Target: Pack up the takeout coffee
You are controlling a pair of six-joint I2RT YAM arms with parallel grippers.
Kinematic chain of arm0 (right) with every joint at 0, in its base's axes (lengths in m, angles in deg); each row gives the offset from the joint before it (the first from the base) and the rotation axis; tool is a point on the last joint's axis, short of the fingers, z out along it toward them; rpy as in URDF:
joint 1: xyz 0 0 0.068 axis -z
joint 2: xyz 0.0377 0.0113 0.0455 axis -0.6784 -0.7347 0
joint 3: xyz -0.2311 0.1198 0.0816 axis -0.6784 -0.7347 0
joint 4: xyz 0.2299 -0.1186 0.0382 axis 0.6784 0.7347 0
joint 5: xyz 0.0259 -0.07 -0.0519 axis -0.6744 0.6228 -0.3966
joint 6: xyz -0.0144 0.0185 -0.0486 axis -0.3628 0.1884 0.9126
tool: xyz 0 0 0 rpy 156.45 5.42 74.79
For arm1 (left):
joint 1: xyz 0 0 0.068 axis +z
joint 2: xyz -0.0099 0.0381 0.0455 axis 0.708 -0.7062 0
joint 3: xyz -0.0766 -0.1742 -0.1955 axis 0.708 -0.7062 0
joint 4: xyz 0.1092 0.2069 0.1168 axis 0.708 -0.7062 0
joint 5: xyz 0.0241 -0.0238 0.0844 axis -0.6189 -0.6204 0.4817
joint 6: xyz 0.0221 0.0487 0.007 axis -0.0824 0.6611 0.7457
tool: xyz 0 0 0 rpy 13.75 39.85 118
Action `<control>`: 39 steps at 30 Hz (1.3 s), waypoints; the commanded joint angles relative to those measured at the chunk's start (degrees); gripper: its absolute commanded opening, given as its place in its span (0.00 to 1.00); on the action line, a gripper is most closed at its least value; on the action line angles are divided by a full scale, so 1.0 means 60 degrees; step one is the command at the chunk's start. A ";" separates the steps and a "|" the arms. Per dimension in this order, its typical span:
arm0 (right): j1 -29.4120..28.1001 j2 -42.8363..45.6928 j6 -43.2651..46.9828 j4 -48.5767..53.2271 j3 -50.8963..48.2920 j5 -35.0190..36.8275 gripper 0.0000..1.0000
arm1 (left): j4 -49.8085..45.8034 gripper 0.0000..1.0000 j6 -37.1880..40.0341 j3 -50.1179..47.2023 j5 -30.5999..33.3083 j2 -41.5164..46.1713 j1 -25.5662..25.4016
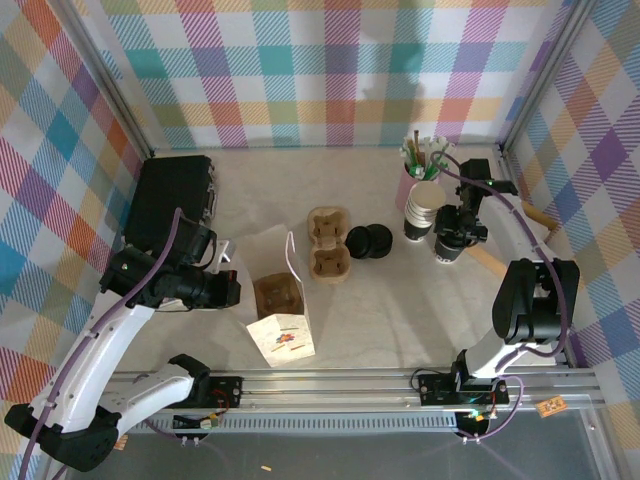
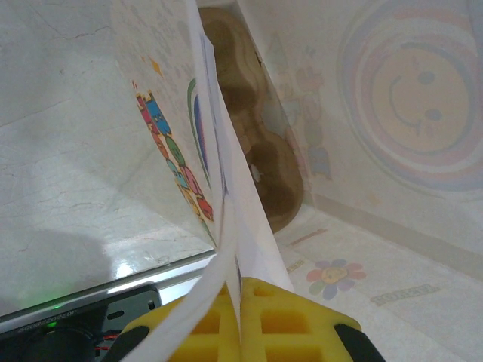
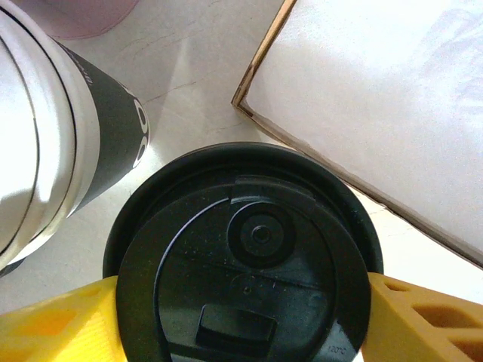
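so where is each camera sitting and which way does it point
top: above and behind the arms, looking down at the table; both arms show.
left wrist: looks along the left gripper, pinching the paper bag.
right wrist: looks down on the coffee cup between the right gripper fingers.
shared: top and right wrist both see the stack of cups.

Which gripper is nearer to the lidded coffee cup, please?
Right. The right gripper straddles the cup, a finger on each side; the left gripper is far off to the left, clamped on the bag.

Yellow fingers pinch the paper bag, carrier inside.
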 commanded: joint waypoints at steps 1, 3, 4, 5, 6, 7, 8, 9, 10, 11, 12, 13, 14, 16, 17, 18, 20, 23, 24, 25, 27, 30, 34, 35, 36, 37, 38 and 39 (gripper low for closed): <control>0.0027 -0.0016 0.0249 0.0509 -0.0571 -0.0536 0.70 | -0.0438 0.00 -0.0190 -0.0206 0.0044 0.0135 0.0074; 0.0023 0.0147 0.0279 0.0616 -0.0691 -0.0648 0.70 | -0.0465 0.00 -0.0224 -0.0206 0.0059 0.0159 0.0061; 0.0023 0.0232 0.0272 0.0709 -0.0753 -0.0668 0.70 | -0.0473 0.00 -0.0238 -0.0207 0.0059 0.0178 0.0066; 0.0027 0.0334 0.0296 0.0779 -0.0832 -0.0732 0.70 | -0.0484 0.00 -0.0240 -0.0206 0.0046 0.0184 0.0061; 0.0023 0.0450 0.0267 0.0859 -0.0901 -0.0782 0.70 | -0.0503 0.00 -0.0240 -0.0206 0.0044 0.0184 0.0060; 0.0025 0.0564 0.0284 0.0938 -0.0968 -0.0865 0.69 | -0.0527 0.00 -0.0240 -0.0206 0.0044 0.0178 0.0069; 0.0023 0.0720 0.0272 0.1006 -0.1040 -0.0940 0.69 | -0.0539 0.00 -0.0223 -0.0206 0.0026 0.0161 0.0060; 0.0014 0.0895 0.0272 0.1079 -0.1113 -0.0966 0.68 | -0.0563 0.00 -0.0225 -0.0214 0.0030 0.0166 0.0067; 0.0016 0.1044 0.0295 0.1131 -0.1174 -0.0997 0.68 | -0.0555 0.00 -0.0209 -0.0224 0.0030 0.0161 0.0063; 0.0019 0.1189 0.0326 0.1202 -0.1224 -0.1004 0.68 | -0.0568 0.00 -0.0207 -0.0246 0.0022 0.0158 0.0067; 0.0028 0.1286 0.0357 0.1262 -0.1267 -0.1001 0.69 | -0.0540 0.00 -0.0202 -0.0243 0.0001 0.0142 0.0075; 0.0027 0.1363 0.0410 0.1333 -0.1312 -0.1015 0.69 | -0.0537 0.00 -0.0210 -0.0250 -0.0012 0.0133 0.0061; 0.0011 0.1408 0.0467 0.1381 -0.1356 -0.1041 0.69 | -0.0527 0.00 -0.0197 -0.0275 -0.0036 0.0136 0.0062; 0.0009 0.1458 0.0570 0.1413 -0.1490 -0.1041 0.69 | -0.0518 0.00 -0.0188 -0.0307 -0.0058 0.0129 0.0067; 0.0009 0.1462 0.0592 0.1399 -0.1555 -0.1040 0.69 | -0.0521 0.00 -0.0180 -0.0312 -0.0072 0.0140 0.0069; 0.0009 0.1448 0.0635 0.1393 -0.1614 -0.1081 0.70 | -0.0519 0.00 -0.0167 -0.0311 -0.0096 0.0139 0.0070; 0.0010 0.1418 0.0660 0.1369 -0.1668 -0.1098 0.71 | -0.0533 0.00 -0.0131 -0.0312 -0.0116 0.0123 0.0067; -0.0006 0.1374 0.0699 0.1361 -0.1617 -0.1094 0.79 | -0.0539 0.00 -0.0060 -0.0309 -0.0167 0.0082 0.0069; -0.0016 0.1360 0.0711 0.1376 -0.1584 -0.1094 0.80 | -0.0557 0.00 -0.0048 -0.0305 -0.0174 0.0060 0.0068; -0.0021 0.1332 0.0744 0.1389 -0.1546 -0.1111 0.80 | -0.0545 0.00 -0.0033 -0.0303 -0.0196 0.0039 0.0063; -0.0044 0.1247 0.0753 0.1420 -0.1443 -0.1066 0.80 | -0.0539 0.00 -0.0006 -0.0309 -0.0205 0.0037 0.0069; -0.0104 0.1097 0.0759 0.1427 -0.1288 -0.1012 0.80 | -0.0481 0.00 -0.0019 -0.0339 -0.0241 0.0034 0.0058; -0.0245 0.0817 0.0770 0.1450 -0.1178 -0.0901 0.79 | -0.0452 0.00 -0.0008 -0.0400 -0.0234 0.0034 0.0059; -0.0327 0.0755 0.0777 0.1482 -0.1159 -0.0789 0.79 | -0.0452 0.00 -0.0025 -0.0404 -0.0234 0.0028 0.0067; -0.0430 0.0682 0.0783 0.1512 -0.1123 -0.0654 0.78 | -0.0450 0.00 -0.0044 -0.0397 -0.0234 0.0028 0.0063; -0.0533 0.0624 0.0784 0.1544 -0.1112 -0.0556 0.78 | -0.0461 0.00 -0.0040 -0.0397 -0.0220 0.0032 0.0059; -0.0610 0.0578 0.0770 0.1571 -0.1089 -0.0477 0.78 | -0.0456 0.00 -0.0053 -0.0397 -0.0208 0.0031 0.0059; -0.0709 0.0533 0.0732 0.1608 -0.1095 -0.0369 0.77 | -0.0437 0.00 -0.0050 -0.0410 -0.0194 0.0030 0.0070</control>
